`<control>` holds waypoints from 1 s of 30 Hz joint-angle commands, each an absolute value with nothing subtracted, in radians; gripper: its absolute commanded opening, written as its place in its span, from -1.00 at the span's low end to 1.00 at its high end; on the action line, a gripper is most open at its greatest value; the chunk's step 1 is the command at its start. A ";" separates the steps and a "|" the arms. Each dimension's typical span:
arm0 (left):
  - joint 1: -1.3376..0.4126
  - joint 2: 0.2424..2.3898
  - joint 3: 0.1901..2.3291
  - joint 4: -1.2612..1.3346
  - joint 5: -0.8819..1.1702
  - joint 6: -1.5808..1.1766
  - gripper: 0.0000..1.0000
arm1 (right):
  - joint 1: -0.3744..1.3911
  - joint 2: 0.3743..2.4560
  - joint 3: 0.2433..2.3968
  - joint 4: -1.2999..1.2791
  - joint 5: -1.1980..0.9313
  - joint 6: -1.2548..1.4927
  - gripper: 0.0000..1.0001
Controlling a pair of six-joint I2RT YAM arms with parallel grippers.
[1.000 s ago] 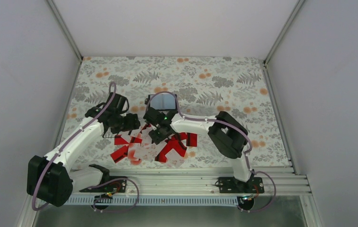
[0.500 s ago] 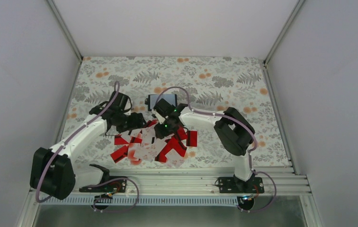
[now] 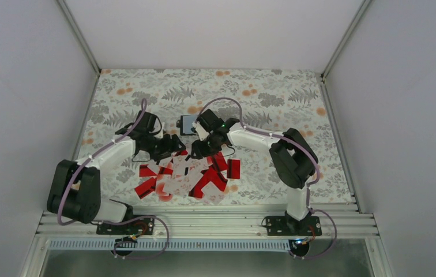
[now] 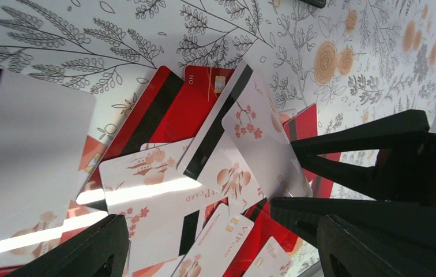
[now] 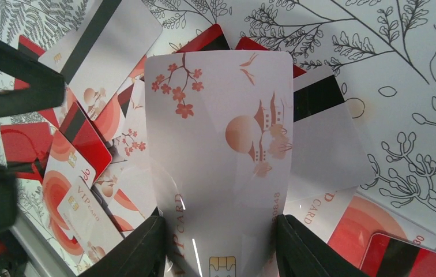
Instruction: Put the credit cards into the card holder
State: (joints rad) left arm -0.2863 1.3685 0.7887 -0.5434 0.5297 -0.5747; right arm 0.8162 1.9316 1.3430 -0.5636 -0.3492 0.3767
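Thin rectangular plastic cards (image 3: 207,179): some bright red with black stripes, others white with coral blossom, sun and pagoda prints. Flat table covering (image 3: 273,92): white, patterned with grey fern leaves and pale orange flowers.

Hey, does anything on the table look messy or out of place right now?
Yes: the credit cards lie in a jumbled, overlapping heap, some face up, some stripe up. The right gripper pinches one white card. The card holder sits beyond the heap, partly hidden by that arm. The pinched card looks bent.
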 commanded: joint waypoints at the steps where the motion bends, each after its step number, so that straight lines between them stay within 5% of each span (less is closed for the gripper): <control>1: -0.271 1.423 0.774 -0.417 0.637 -0.630 0.64 | 0.799 1.905 1.341 -0.538 -0.396 0.394 -0.10; 19: -0.265 1.546 0.775 -0.152 0.763 -0.892 0.26 | 0.753 1.927 1.419 -0.518 -0.481 0.428 -0.10; 30: -0.262 1.571 0.843 -0.158 0.751 -0.920 -0.66 | 0.741 1.937 1.462 -0.520 -0.488 0.448 -0.09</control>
